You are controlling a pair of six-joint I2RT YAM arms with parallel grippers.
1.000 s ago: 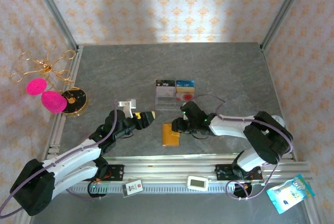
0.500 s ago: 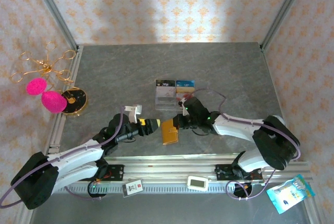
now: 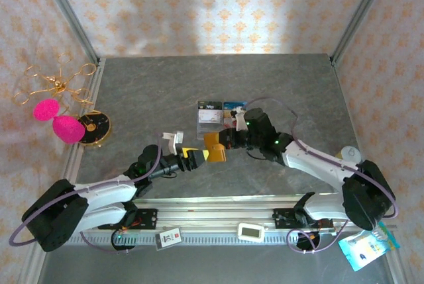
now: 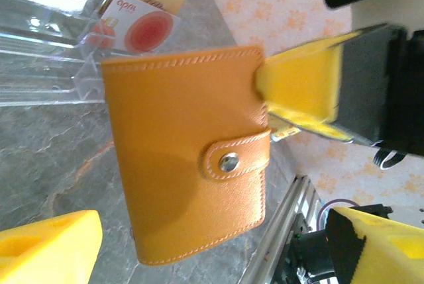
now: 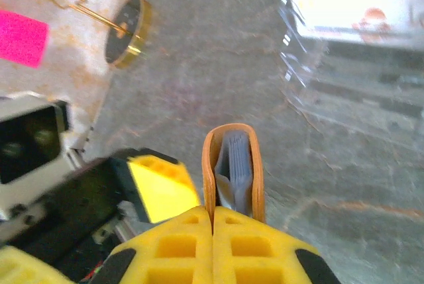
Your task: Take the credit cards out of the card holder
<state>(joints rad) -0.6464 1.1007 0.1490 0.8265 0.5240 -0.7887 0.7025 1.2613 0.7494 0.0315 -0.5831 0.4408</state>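
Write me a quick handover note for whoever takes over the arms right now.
Right gripper: shut on one edge of the card holder, holding it up on edge.
Left gripper: open, facing the holder's front, not gripping it.
Done: holder gripped and presented to the left arm.
Left: undo the fastened snap tab, open the holder and pull out the credit cards; none can be seen in it yet.

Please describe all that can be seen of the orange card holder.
The card holder is an orange wallet, leather-like, with stitched edges. It is folded shut, its tab fastened by a metal snap. Pale blue-grey pockets show between its covers. The shut right claw pinches one edge and holds it before the clear tray; the open left claw does not touch it.
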